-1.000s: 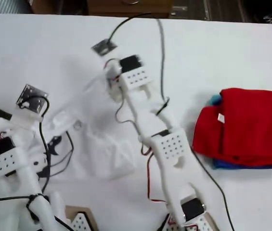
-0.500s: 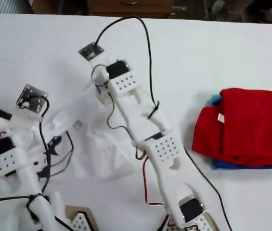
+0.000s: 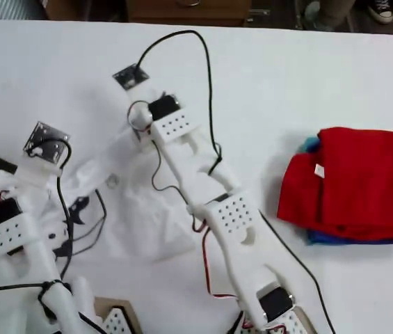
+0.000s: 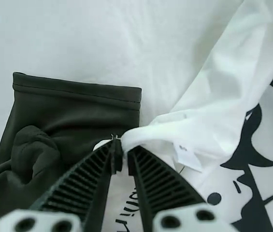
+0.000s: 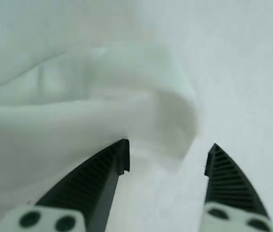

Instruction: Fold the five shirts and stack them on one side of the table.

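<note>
**Both pincers at the white shirt**

The white table (image 3: 307, 76) ran back to a wooden cabinet (image 3: 182, 10). The left pincer (image 4: 122, 150) was clenched on a fold of the crumpled white shirt (image 4: 213, 96) with black print. A dark shirt (image 4: 64, 111) lay just beyond its tips. The right pincer (image 5: 167, 157) was released, jaws apart over a rounded edge of that shirt. Well to its right, a folded red shirt (image 3: 353, 181) lay on a blue shirt (image 3: 349, 239).
</note>
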`<move>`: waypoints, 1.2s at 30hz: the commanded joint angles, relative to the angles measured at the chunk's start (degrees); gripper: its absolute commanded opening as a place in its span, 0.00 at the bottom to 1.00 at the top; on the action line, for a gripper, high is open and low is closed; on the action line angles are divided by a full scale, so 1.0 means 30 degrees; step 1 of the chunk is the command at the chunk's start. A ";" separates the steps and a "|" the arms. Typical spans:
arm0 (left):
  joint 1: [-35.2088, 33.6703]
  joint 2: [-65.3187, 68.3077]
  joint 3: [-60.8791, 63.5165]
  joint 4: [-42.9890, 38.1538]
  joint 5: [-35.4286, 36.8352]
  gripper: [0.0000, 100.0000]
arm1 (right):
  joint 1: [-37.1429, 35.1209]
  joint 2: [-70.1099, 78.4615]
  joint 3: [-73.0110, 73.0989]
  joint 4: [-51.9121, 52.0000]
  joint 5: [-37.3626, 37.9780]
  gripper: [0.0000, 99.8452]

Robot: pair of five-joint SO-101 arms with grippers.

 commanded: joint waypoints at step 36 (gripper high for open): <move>0.0059 -0.0264 -0.0190 0.0147 0.0088 0.02 | 0.2242 0.0103 -0.0791 0.1040 -0.0059 0.02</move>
